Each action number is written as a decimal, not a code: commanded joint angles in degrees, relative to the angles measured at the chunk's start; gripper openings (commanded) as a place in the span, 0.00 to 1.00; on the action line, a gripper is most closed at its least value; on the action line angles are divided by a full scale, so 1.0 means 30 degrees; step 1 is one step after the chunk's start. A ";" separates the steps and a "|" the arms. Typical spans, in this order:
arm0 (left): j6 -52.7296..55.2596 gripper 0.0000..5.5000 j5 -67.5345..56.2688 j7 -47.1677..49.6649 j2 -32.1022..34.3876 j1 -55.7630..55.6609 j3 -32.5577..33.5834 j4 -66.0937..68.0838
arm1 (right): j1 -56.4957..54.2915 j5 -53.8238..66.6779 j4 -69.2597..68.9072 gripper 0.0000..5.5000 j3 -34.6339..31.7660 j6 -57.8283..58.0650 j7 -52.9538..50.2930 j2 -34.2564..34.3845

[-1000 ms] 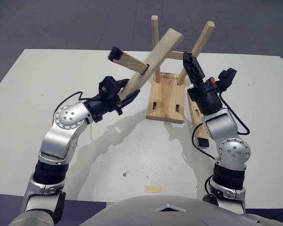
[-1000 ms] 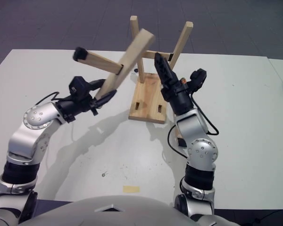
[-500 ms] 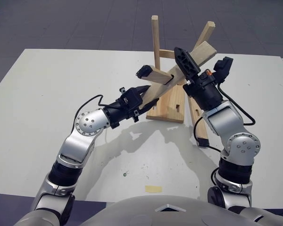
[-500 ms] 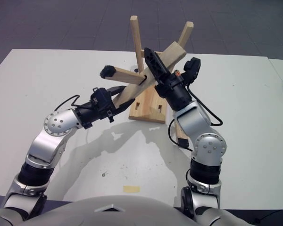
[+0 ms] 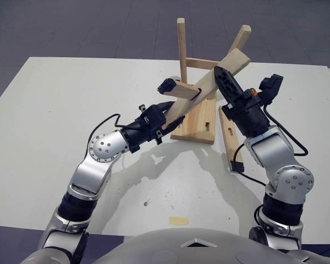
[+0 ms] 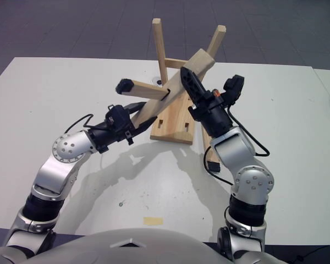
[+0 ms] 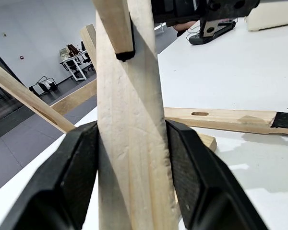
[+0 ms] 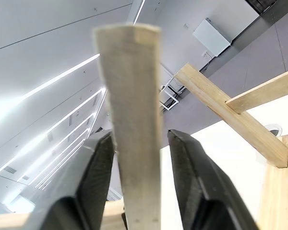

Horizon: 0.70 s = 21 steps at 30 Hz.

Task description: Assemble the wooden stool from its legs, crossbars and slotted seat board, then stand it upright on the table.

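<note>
Leg (image 7: 129,96) | wrist views: left hand (image 7: 132,163), right hand (image 8: 138,163) clamp it

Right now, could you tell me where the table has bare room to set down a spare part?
The table is bare left of the left gripper and at the far right corner past the right gripper. Around the seat board, the held leg and the loose leg crowd things.

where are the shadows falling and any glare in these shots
Left eye view: arm shadows lie on the white table under both arms. Right wrist view: bright ceiling strips glare behind the wooden leg.
</note>
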 commanded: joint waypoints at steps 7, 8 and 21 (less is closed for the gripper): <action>-0.0163 0.38 0.0397 -0.0501 0.0217 -0.0251 -0.0080 -0.0212 | 0.0319 -0.0563 -0.0199 0.19 0.0750 -0.0410 -0.0141 0.0243; -0.0155 0.38 0.0376 -0.0534 0.0232 -0.0217 -0.0078 -0.0194 | 0.0358 -0.0671 -0.0228 0.19 0.0745 -0.0545 -0.0108 0.0287; 0.4309 0.71 -0.4714 0.0511 -0.0121 -0.0848 0.5435 -0.0558 | 0.1448 -0.6158 0.1225 0.18 -0.2142 -0.4089 -0.1849 0.0891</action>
